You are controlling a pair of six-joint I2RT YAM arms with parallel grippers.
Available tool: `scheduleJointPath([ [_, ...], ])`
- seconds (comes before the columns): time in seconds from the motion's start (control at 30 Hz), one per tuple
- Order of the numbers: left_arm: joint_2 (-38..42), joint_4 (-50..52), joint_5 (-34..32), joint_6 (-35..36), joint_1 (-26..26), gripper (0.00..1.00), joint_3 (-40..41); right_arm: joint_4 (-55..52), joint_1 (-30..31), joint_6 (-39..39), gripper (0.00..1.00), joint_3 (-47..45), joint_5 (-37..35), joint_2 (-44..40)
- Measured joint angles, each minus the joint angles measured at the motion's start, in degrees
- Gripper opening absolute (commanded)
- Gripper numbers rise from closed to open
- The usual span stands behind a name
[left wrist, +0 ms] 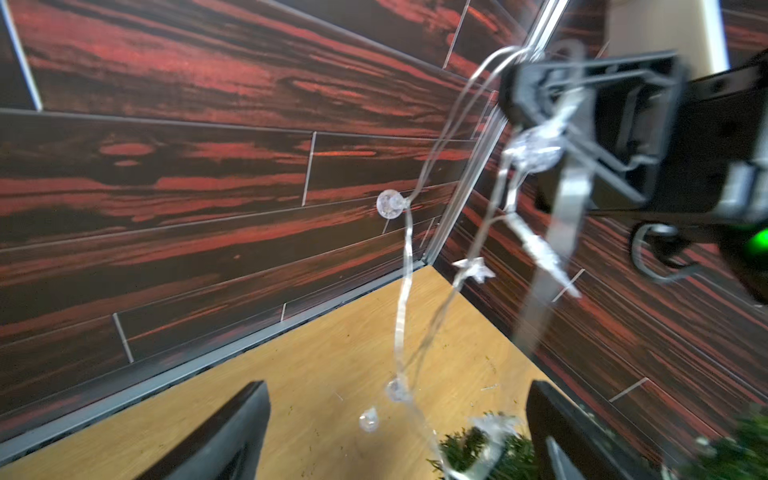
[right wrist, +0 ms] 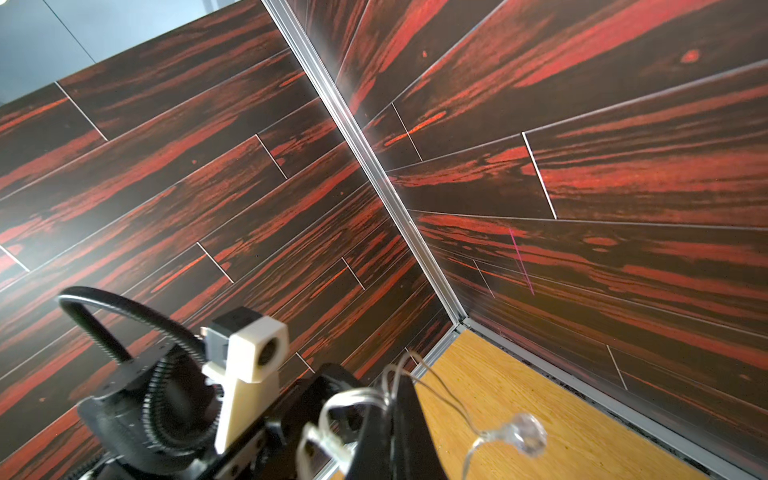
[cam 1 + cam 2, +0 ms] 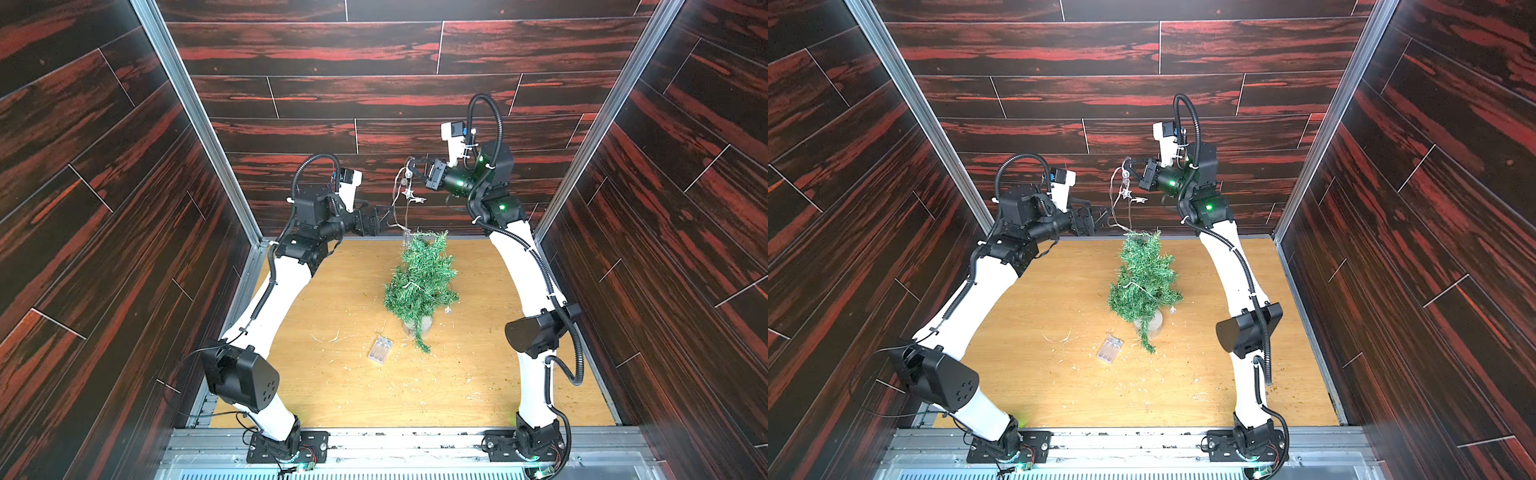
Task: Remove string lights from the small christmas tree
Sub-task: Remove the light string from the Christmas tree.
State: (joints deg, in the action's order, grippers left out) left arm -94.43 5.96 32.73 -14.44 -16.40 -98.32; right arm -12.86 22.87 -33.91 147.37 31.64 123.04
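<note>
The small christmas tree (image 3: 419,282) (image 3: 1144,282) stands upright mid-table in both top views. The string lights (image 3: 407,193) (image 3: 1125,193) hang from my right gripper (image 3: 411,165) (image 2: 399,395), which is shut on the wire high above the tree. The wire drops to the bent treetop, and some still lies among the branches. A clear bulb (image 2: 525,434) dangles beside the shut jaws. The clear battery box (image 3: 380,351) (image 3: 1110,349) lies flat on the table in front of the tree. My left gripper (image 3: 388,215) (image 1: 395,432) is open, with a hanging strand and bulb (image 1: 397,390) between its fingers (image 1: 224,436), untouched.
The tan wooden table (image 3: 332,291) is strewn with pale needle scraps. Dark red wood-pattern walls close in three sides, with aluminium corner posts (image 3: 195,120). Both wrists are raised near the back wall, facing each other above the treetop.
</note>
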Motion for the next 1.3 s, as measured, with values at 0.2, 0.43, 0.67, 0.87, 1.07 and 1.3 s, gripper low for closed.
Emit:
scheduleJointPath([
  [0.2, 0.4, -2.1, 3.1, -1.1, 0.0, 1.0, 1.9, 0.0, 0.0, 0.1, 0.0, 0.0, -0.3, 0.0],
  [0.43, -3.3, -2.5, 4.2, -2.5, 0.0, 1.0, -3.1, 0.4, 0.1, -0.1, 0.0, 0.0, 1.2, 0.0],
  [0.67, -11.3, -2.4, 6.3, -4.8, 0.0, 1.0, -11.3, 2.0, 0.7, -1.4, 0.0, 0.0, 3.6, 0.0],
  [0.87, -15.0, -0.7, 8.1, -5.8, -0.6, 0.93, -14.1, 3.9, 0.9, -2.4, 0.0, 0.0, 4.6, 0.0],
  [1.07, -17.9, 0.5, 9.0, -6.7, -2.0, 0.64, -18.6, 4.2, 1.3, -2.5, 0.0, 0.0, 4.9, 0.0],
  [1.3, -19.1, 2.3, 10.1, -6.9, -3.0, 0.49, -20.9, 4.1, 1.3, -2.3, 0.0, 0.0, 4.8, 0.0],
])
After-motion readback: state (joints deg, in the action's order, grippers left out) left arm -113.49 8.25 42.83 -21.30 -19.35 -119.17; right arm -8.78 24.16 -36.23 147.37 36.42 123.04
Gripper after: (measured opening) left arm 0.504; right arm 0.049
